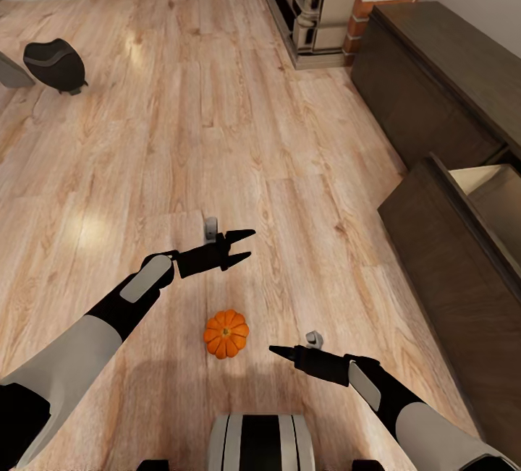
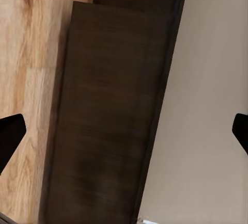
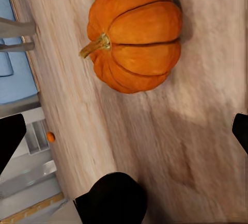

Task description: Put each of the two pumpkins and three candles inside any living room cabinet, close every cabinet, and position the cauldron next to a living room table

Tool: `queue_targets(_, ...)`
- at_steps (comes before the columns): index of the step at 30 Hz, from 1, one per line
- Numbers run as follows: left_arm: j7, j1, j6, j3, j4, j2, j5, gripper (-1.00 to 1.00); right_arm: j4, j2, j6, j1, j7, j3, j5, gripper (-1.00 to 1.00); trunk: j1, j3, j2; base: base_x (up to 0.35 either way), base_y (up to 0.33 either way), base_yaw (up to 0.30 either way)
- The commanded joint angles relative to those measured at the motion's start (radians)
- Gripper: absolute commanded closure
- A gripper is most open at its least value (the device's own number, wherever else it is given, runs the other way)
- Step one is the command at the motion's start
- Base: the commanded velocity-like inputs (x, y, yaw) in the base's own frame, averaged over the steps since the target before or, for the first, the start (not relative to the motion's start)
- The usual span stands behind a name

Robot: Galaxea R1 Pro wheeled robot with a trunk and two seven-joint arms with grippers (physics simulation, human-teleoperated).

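Pumpkin, small, orange, ribbed (image 1: 226,333), sits on the wood floor near the robot, between both grippers; right gripper (image 1: 278,350) just beside it, spread wide and empty, left gripper (image 1: 244,245) likewise. Probably light, rigid, smooth; best gripped across the ribbed belly

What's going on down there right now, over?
Both grippers, left and right, open, empty. Pumpkin on floor between them. Cabinet drawer open. Nothing blocking.

Left hand (image 1: 244,246) extended forward, fingers spread, empty; right hand (image 1: 278,350) low, angled inward, parted, empty
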Motion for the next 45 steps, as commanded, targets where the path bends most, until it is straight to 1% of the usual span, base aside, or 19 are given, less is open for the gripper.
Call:
queue_targets(1,0.0,0.001,0.0,0.0,-0.003,0.0,0.0,-1.0,0.0,0.0,0.0,0.0,0.0,0.0,0.0,-1.0,0.0,-0.004,0.0,0.0,0.0,0.0)
queue_targets(5,0.0,0.001,-0.001,-0.003,-0.05,0.001,-0.001,-1.0,0.0,0.0,0.0,0.0,0.0,0.001,0.0,-1.0,0.002,-0.019,-0.001,0.0,0.0,0.0)
queue_targets(14,0.0,0.001,-0.003,-0.004,-0.067,0.002,-0.002,-1.0,0.0,0.0,0.0,0.0,0.0,0.001,0.0,-1.0,0.006,-0.054,-0.003,0.0,0.0,0.0)
queue_targets(21,-0.014,0.003,-0.01,-0.004,-0.067,0.008,-0.001,-1.0,0.0,0.0,0.0,0.0,0.0,0.001,0.0,-1.0,0.006,-0.054,-0.003,0.0,0.0,0.0)
queue_targets(28,-0.051,0.008,-0.014,-0.005,-0.058,0.012,-0.001,-1.0,0.0,0.0,0.0,0.0,0.0,0.001,0.0,-1.0,0.006,-0.054,-0.003,0.0,0.0,0.0)
queue_targets(31,-0.067,0.009,-0.016,-0.005,-0.056,0.014,-0.009,-1.0,0.0,0.0,0.0,0.0,-0.001,0.001,0.0,-1.0,0.006,-0.054,-0.003,0.0,0.0,0.0)
queue_targets(40,-0.072,0.009,-0.017,-0.007,-0.052,0.016,-0.013,-1.0,0.0,0.002,0.0,0.0,-0.001,0.002,0.001,-1.0,0.006,-0.054,-0.003,0.011,0.003,0.0)
queue_targets(45,-0.072,0.011,-0.017,-0.007,-0.051,0.017,-0.014,-1.0,0.0,0.002,-0.003,0.0,-0.003,0.003,0.001,-1.0,0.006,-0.054,-0.003,0.22,0.119,0.0)
